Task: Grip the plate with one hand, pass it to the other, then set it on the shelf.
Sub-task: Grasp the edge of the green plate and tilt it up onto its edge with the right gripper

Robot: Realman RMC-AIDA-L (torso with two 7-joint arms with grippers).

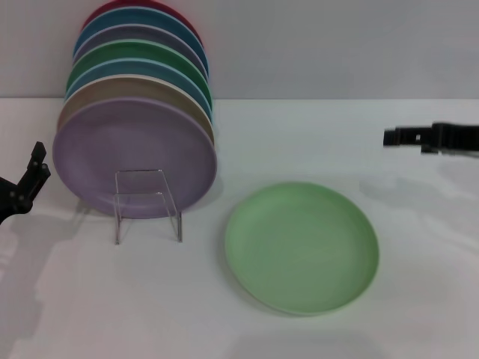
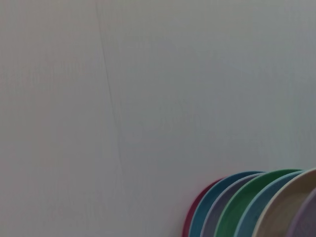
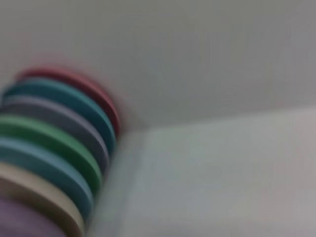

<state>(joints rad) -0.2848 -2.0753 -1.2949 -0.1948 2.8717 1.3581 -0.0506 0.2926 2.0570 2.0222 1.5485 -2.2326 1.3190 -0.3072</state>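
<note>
While the round, matte mint-green plate [image 1: 301,247] lies flat on the white table [image 1: 419,284] beside the clear acrylic rack [image 1: 147,200], both black grippers hang apart, their grip unreadable.

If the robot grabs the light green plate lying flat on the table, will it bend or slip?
The plate probably won't bend: it keeps a crisp round rim like the stiff plates stacked upright on the rack. It may slide when nudged, since it lies flat on the smooth table. Its low rim looks hard to pinch, so it could slip.
</note>
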